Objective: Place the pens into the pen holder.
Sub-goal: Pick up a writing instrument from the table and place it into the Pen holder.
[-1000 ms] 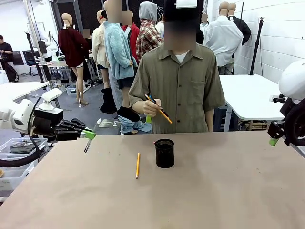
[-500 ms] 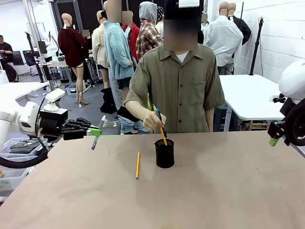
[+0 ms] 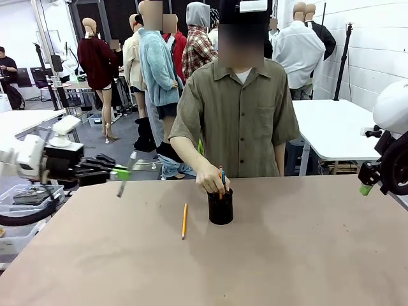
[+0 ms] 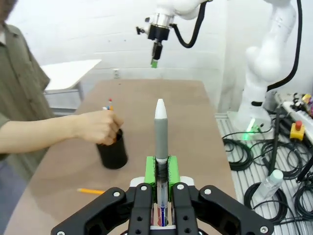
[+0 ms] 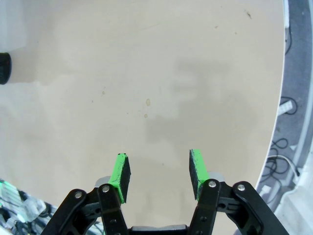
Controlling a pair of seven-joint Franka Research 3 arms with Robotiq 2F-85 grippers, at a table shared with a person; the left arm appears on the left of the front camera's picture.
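At the left edge of the tabletop [image 3: 306, 255], the left gripper [image 3: 121, 172] is clamped tight on a grey, white-tipped pen [image 4: 160, 128], held in the air. A yellow pencil [image 3: 184, 220] lies flat just left of the black pen holder [image 3: 220, 207], where a person's hand [image 3: 209, 180] covers the rim beside pens standing inside. Far right, the right gripper [image 5: 157, 169] hangs about half spread, holding nothing.

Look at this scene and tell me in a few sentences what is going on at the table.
A person's hand rests at the rim of the black pen holder, where an orange pen and a blue one stand upright. The left claw is shut on a grey pen with a white tip, held in the air above the table's left side. A yellow pencil lies on the table beside the holder. The right claw is open and holds nothing.
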